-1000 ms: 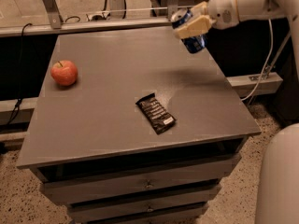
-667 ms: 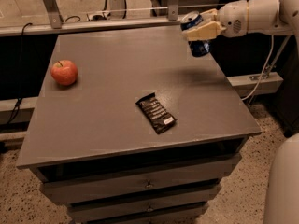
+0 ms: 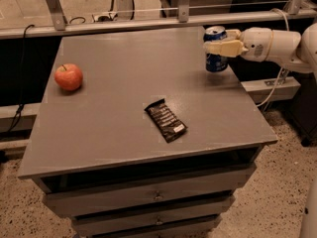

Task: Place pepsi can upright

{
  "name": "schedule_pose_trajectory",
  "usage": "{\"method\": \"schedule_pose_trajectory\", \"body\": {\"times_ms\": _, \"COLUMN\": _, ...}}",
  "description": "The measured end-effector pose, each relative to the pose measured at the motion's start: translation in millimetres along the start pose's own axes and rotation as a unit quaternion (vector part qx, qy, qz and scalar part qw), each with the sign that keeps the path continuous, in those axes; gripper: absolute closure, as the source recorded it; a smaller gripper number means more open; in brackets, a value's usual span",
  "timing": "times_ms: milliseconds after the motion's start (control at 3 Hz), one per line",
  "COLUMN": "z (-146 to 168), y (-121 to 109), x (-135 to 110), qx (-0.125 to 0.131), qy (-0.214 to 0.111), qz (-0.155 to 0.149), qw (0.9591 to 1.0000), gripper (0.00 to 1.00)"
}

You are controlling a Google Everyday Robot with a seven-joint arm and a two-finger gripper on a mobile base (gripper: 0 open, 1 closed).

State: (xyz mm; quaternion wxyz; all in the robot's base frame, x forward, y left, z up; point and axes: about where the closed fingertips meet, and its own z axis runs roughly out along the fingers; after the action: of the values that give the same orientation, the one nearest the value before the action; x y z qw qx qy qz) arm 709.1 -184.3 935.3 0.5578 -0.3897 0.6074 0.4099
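Pepsi can (image 3: 216,62) is coming down from its earlier tilt and is now held upright just above the table (image 3: 124,58), well beyond and right of the snack bar (image 3: 166,120). Gripper (image 3: 218,47) is clasping its upper body. Being light, thin-walled and slippery, it is likely calling for a gentle side grip.

This is looking like a robot test lab: a grey drawer cabinet (image 3: 148,195) is standing on a speckled floor (image 3: 280,182), a cable (image 3: 22,83) is trailing below a metal rail (image 3: 148,24), and a white robot arm (image 3: 277,46) is reaching its gripper (image 3: 224,41) over the cabinet's far right edge.
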Motion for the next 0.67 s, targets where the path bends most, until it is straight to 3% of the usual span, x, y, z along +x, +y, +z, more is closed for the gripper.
{"method": "schedule_pose_trajectory", "body": {"times_ms": 333, "z": 0.2, "y": 0.8, "x": 12.4, "qx": -0.006, "qy": -0.037, "qz": 0.013, "qw": 0.9992, "gripper": 1.0}}
{"method": "schedule_pose_trajectory", "body": {"times_ms": 667, "z": 1.7, "y": 7.4, "x": 22.2, "qx": -0.02, "qy": -0.056, "qz": -0.003, "qw": 0.9982, "gripper": 0.84}}
